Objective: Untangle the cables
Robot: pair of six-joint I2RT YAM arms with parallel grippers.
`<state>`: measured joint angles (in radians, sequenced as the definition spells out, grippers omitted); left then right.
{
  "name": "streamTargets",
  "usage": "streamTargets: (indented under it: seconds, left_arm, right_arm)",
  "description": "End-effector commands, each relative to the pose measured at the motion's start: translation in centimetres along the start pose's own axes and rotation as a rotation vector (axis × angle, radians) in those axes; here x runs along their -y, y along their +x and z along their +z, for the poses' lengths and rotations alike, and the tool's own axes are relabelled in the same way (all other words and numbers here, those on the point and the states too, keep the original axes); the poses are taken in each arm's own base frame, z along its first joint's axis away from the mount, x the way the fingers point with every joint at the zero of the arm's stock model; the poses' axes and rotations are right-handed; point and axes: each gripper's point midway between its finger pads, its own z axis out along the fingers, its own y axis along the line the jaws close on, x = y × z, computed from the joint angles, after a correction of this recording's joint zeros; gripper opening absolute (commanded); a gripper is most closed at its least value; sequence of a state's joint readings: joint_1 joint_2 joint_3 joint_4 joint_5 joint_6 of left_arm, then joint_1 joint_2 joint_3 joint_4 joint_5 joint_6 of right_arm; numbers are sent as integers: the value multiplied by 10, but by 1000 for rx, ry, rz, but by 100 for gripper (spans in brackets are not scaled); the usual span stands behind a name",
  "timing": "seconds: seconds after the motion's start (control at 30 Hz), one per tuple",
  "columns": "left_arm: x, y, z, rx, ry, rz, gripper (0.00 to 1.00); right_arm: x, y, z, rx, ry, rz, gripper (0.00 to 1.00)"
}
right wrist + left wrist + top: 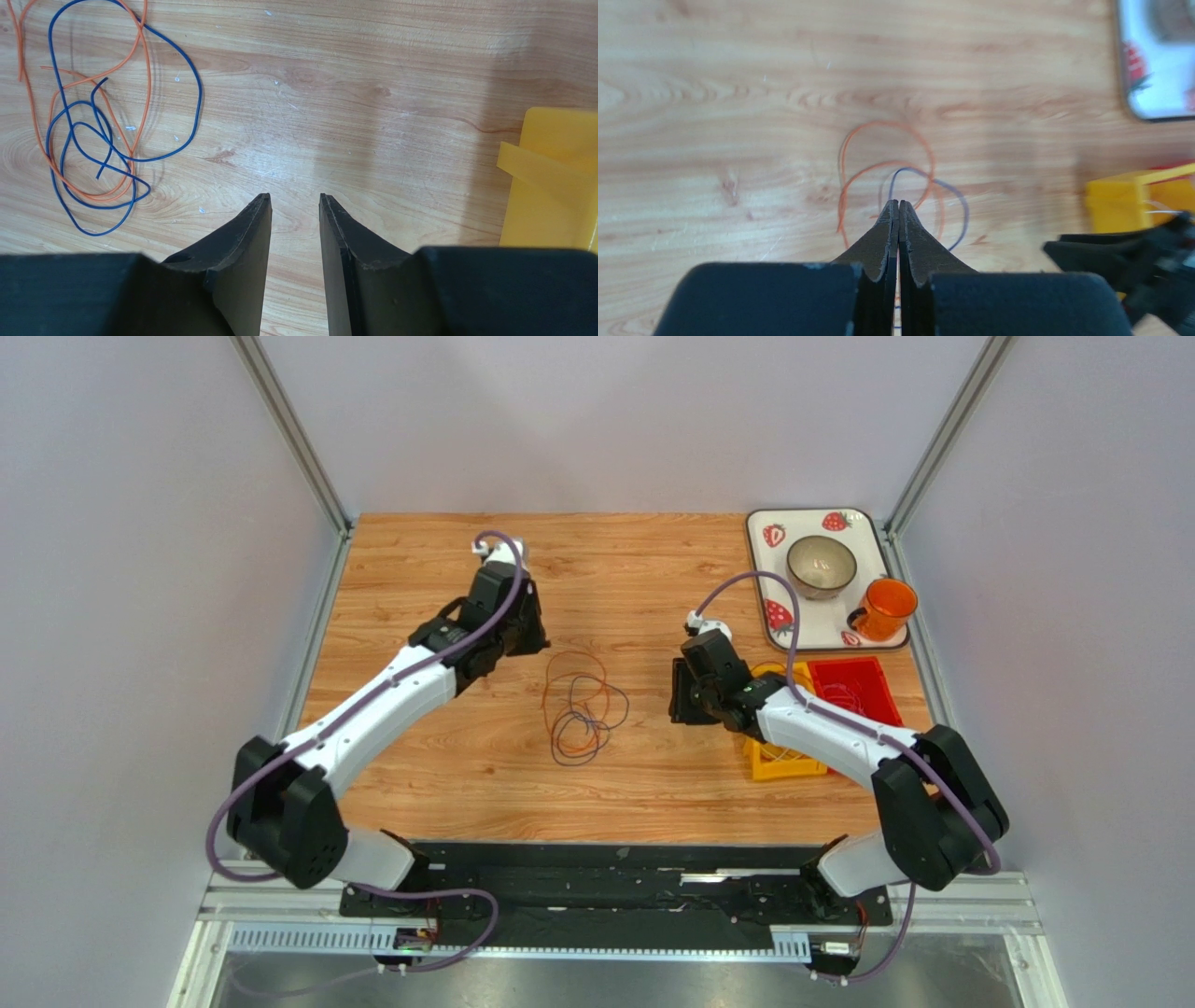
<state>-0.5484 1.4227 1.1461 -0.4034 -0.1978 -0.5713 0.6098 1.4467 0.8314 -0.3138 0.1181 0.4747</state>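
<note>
- The cables (pixel 582 703) lie in a loose heap near the middle of the table (pixel 421 560), flat on the wood between the two arms. That puts either arm within reach of them.
- The left claw (pixel 899 204) is fully shut, its tips pressed together and pointing at the near edge of the heap. No strand can be seen pinched in it, and whether a thin one is caught cannot be told. It looks placed to work the loops from its own side.
- The right claw (pixel 295 199) is partly open with nothing between its fingers. It hangs over bare wood to the right of the heap, probably waiting to take a strand and pull it the other way.
- The overhead view alone shows both arms flanking the heap. It also shows the tray (pixel 758 525) with a bowl (pixel 822 564) and a cup (pixel 887 606) at the far right.
- The right wrist view shows best which strands cross: orange and blue loops weave over one another, with a loose blue end inside the coil.
- The left wrist view is blurred, but it shows the shut tips well above the orange loops.
- The yellow bin (pixel 554 182) sits just to the right of the right claw.
</note>
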Motion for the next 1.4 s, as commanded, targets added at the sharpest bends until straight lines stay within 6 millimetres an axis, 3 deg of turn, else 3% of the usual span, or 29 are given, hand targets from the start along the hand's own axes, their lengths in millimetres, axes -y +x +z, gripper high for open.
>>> streamTargets:
  seconds: [0.0,0.13,0.17,0.2,0.27,0.3,0.4,0.43,0.53,0.73,0.93,1.37]
  left_arm:
    - [15,-40,-48,100,82,29,0]
    - [13,-32,-52,88,98,57,1]
    - [7,-19,-45,58,84,63,8]
    - [6,-15,-41,60,88,62,24]
    - [-2,7,-29,28,82,76,36]
    - [-1,8,-24,43,93,79,47]
    - [-11,28,-3,2,63,135,57]
    - [-17,40,11,-43,35,169,57]
    - [-22,53,34,-106,3,224,55]
    - [-25,70,66,-182,-11,291,47]
    - [-20,83,86,-222,21,294,44]
    - [-43,97,111,-295,-72,278,39]
  right_arm:
    - [-13,-20,-10,82,-61,17,35]
    - [-22,-20,-12,77,-120,-22,40]
    - [-28,-18,-13,66,-152,-35,41]
    - [-28,-20,-14,74,-154,-42,43]
    - [-29,-19,-13,73,-157,-43,44]
    - [-28,-19,-12,71,-151,-44,44]
    - [-28,-16,-8,45,-142,-49,43]
    - [-29,-16,-7,40,-140,-47,43]
    - [-29,-17,-6,37,-137,-48,43]
    - [-33,-13,-7,24,-168,-52,43]
    - [-34,-12,-5,15,-174,-55,44]
    - [-35,-11,-5,10,-183,-56,44]
